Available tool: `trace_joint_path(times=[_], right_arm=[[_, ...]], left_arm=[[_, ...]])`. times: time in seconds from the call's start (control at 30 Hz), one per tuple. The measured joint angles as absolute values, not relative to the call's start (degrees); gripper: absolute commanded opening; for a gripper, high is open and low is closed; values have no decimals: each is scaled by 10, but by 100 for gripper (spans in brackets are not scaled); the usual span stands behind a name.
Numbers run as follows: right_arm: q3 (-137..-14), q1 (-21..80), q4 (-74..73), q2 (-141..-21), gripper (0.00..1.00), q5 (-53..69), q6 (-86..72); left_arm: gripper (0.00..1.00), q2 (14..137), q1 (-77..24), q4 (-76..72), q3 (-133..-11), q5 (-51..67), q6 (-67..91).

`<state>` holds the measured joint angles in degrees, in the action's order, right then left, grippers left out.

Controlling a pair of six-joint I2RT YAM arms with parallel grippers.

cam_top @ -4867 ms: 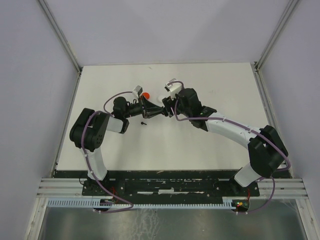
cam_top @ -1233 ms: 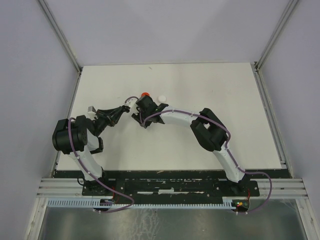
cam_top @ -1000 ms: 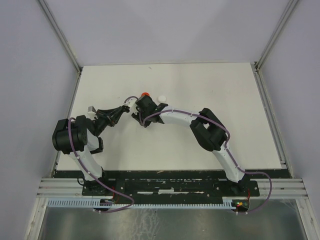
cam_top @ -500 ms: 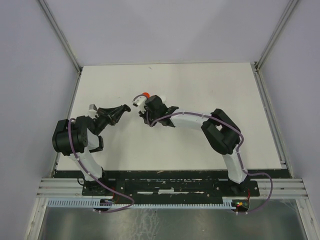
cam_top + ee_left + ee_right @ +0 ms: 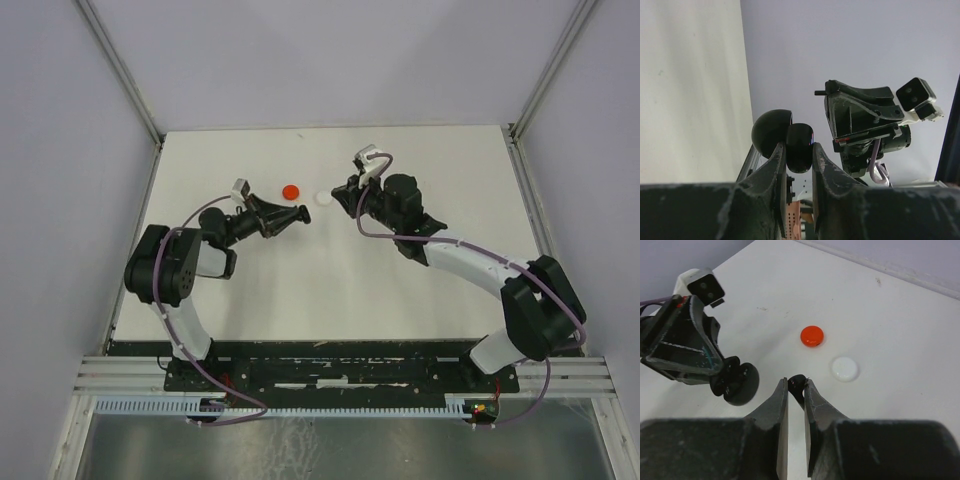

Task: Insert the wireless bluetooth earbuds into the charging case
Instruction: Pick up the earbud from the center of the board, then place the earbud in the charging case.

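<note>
The black earbud is pinched at the very tips of your right gripper, which is nearly closed on it and raised off the surface. Your left gripper is clamped on the charging case, also lifted, with the two grippers facing each other and well apart.

Watch three things. The bud is tiny and held by little contact, so I judge that any brush against the case rim could twist it or flick it out. The case has no support beneath it, so pushing in off-axis may rotate it between the fingers. And neither wrist view shows the socket, so you would be aligning half blind. The red disc and white disc are not earbuds; ignore them.
</note>
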<state>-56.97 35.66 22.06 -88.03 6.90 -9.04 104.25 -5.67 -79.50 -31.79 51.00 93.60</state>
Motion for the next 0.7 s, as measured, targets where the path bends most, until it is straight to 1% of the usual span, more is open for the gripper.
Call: trace_joint_path(times=[0.1, 0.3, 0.7], right_arm=[[-515, 355, 275, -858, 10, 75, -103], [-447, 351, 335, -831, 9, 75, -109], [-425, 348, 384, -800, 8, 103, -113]], left_arm=[[3, 1064, -96, -795, -344, 519, 936], [3, 1103, -150, -814, -394, 542, 938], [3, 1160, -186, -857, -446, 561, 967]])
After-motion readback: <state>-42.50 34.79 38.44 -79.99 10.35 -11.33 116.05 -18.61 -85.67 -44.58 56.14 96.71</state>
